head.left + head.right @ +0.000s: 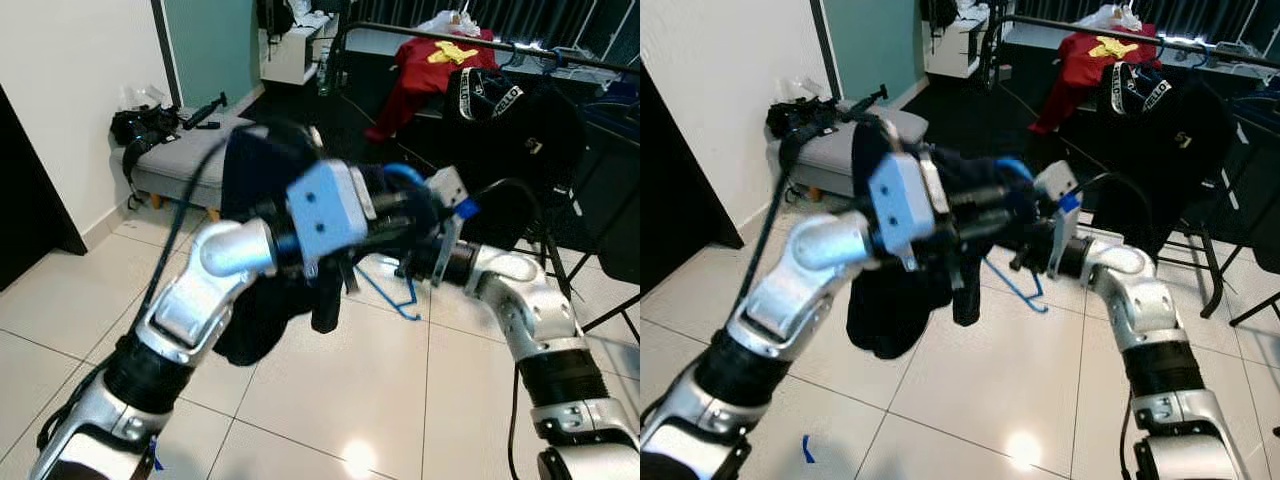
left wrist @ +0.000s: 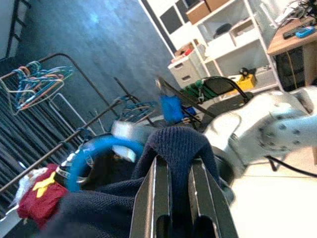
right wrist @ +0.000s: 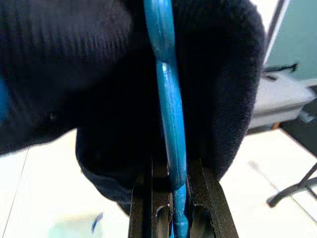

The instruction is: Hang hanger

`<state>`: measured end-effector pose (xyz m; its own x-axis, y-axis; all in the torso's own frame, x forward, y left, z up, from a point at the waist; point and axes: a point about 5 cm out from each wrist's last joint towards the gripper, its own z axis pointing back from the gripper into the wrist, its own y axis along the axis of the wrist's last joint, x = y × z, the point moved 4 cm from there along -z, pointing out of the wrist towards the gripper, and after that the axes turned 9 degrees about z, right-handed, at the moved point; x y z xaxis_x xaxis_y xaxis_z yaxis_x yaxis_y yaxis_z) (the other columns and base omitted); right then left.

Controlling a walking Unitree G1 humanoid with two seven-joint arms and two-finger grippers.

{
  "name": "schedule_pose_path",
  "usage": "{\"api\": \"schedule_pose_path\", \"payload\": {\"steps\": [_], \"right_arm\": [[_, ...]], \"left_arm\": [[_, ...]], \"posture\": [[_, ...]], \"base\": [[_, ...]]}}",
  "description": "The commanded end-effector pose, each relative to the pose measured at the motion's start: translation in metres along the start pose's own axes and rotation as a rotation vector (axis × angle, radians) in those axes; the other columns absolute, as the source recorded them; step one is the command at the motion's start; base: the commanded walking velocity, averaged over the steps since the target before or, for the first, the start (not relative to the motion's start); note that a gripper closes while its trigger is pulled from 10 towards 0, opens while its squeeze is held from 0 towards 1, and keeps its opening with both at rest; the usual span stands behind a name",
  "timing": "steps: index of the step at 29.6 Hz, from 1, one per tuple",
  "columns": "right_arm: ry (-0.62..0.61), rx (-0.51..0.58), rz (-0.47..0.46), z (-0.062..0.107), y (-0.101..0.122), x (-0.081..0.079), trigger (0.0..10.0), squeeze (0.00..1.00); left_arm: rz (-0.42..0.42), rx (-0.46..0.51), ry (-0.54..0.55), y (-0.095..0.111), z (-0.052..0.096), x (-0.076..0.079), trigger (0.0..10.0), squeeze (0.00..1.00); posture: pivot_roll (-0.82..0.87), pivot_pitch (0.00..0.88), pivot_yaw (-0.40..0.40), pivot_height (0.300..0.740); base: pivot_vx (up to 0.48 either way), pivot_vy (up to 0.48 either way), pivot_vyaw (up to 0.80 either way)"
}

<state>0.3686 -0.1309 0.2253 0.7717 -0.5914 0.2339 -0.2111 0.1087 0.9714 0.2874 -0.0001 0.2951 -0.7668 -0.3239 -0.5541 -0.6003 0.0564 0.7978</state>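
Blue hanger (image 3: 171, 109) is held up in front of the robot, above the tiled floor (image 1: 330, 380), with a dark navy knit garment (image 1: 895, 300) draped on it; hanger's lower wire shows beside the garment in the head views (image 1: 395, 295); its hook curls blue beside the knit in the left wrist view.

Right gripper (image 3: 173, 208) is closed on the hanger; the blue bar runs straight between its two black fingers (image 3: 205, 198), knit fabric bunched just beyond them.

Left gripper (image 2: 179, 198) is pinched on a fold of the garment near the hanger's top; fingers (image 2: 153, 198) nearly together with navy knit squeezed between and mounded over the tips; both wrists meet at the hanger, the left arm (image 1: 200, 290) crossing in front of the right arm (image 1: 530, 310).

Most of the garment hangs to the left of the hanger as a loose dark mass, clear of the floor.

Behind the hanger: clothes rail (image 1: 560, 55) with a black hoodie (image 1: 510, 110) on it and a red garment (image 1: 430, 65) lying behind it; more coloured hangers (image 2: 37, 79) on a rail in the left wrist view; grey bench (image 1: 185, 160) with black gear on top stands against the white wall, well apart from the hanger.
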Motion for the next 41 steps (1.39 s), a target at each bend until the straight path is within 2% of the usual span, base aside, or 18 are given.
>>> {"api": "schedule_pose_path", "payload": {"steps": [1,6,7,13,15,18,20,22,24,28,31,32,34,35,41], "right_arm": [[-0.013,0.120,0.023,-0.004,0.026,0.000,10.0,0.00],[0.001,0.165,-0.001,-0.006,0.032,-0.004,10.0,0.00],[0.007,0.165,-0.003,-0.006,0.031,-0.005,10.0,0.00],[0.032,0.166,-0.020,-0.008,0.029,-0.013,10.0,0.00],[0.042,0.170,-0.028,-0.010,0.028,-0.017,10.0,0.00],[0.042,0.170,-0.028,-0.010,0.028,-0.017,10.0,0.00],[0.057,0.175,-0.038,-0.011,0.027,-0.022,10.0,0.00],[0.057,0.175,-0.038,-0.011,0.027,-0.022,10.0,0.00],[0.067,0.173,-0.040,-0.010,0.026,-0.025,10.0,0.00],[0.063,0.164,-0.036,-0.006,0.024,-0.023,10.0,0.00],[0.060,0.162,-0.035,-0.004,0.024,-0.022,10.0,0.00],[0.046,0.165,-0.031,0.001,0.026,-0.018,10.0,0.00],[0.046,0.165,-0.031,0.001,0.026,-0.018,10.0,0.00],[0.040,0.168,-0.030,0.003,0.026,-0.016,10.0,0.00],[0.022,0.185,-0.029,0.008,0.029,-0.013,10.0,0.00]], "left_arm": [[-0.028,-0.031,-0.045,-0.006,-0.004,0.010,10.0,0.00],[0.008,-0.003,-0.037,-0.003,-0.007,0.012,10.0,0.00],[0.016,0.005,-0.030,-0.002,-0.008,0.011,10.0,0.99],[0.045,0.031,-0.008,0.003,-0.008,0.010,10.0,1.00],[0.051,0.049,0.032,0.007,-0.007,0.001,10.0,1.00],[0.051,0.049,0.032,0.007,-0.007,0.001,10.0,1.00],[0.067,0.088,0.108,0.016,-0.002,-0.017,10.0,1.00],[0.067,0.088,0.108,0.016,-0.002,-0.017,10.0,1.00],[0.077,0.124,0.156,0.028,0.008,-0.035,10.0,1.00],[0.072,0.159,0.165,0.044,0.022,-0.049,10.0,1.00],[0.097,0.190,0.139,0.053,0.029,-0.051,10.0,1.00],[0.136,0.266,0.080,0.073,0.045,-0.052,10.0,1.00],[0.136,0.266,0.080,0.073,0.045,-0.052,10.0,1.00],[0.152,0.293,0.063,0.079,0.051,-0.052,10.0,1.00],[0.171,0.335,0.060,0.089,0.065,-0.052,10.0,1.00]], "posture": [[0.06,0.042,-0.033,0.740],[0.06,0.043,-0.033,0.740],[0.06,0.044,-0.035,0.740],[0.07,0.044,-0.035,0.740],[0.07,0.045,-0.033,0.740],[0.07,0.045,-0.033,0.740],[0.07,0.047,-0.033,0.740],[0.07,0.047,-0.033,0.740],[0.07,0.045,-0.032,0.740],[0.07,0.045,-0.032,0.740],[0.07,0.047,-0.034,0.740],[0.07,0.047,-0.035,0.740],[0.07,0.047,-0.035,0.740],[0.07,0.047,-0.035,0.740],[0.07,0.047,-0.034,0.740]], "base": [[0.000,0.000,0.00],[0.000,0.000,0.00],[0.000,0.000,0.00],[0.000,0.000,0.00],[0.000,0.000,0.00],[0.000,0.000,0.00],[0.000,0.000,0.00],[0.000,0.000,0.00],[0.000,0.000,0.00],[0.000,0.000,0.00],[0.000,0.000,0.00],[0.000,0.000,0.00],[0.000,0.000,0.00],[0.000,0.000,0.00],[0.000,0.000,0.00]]}}
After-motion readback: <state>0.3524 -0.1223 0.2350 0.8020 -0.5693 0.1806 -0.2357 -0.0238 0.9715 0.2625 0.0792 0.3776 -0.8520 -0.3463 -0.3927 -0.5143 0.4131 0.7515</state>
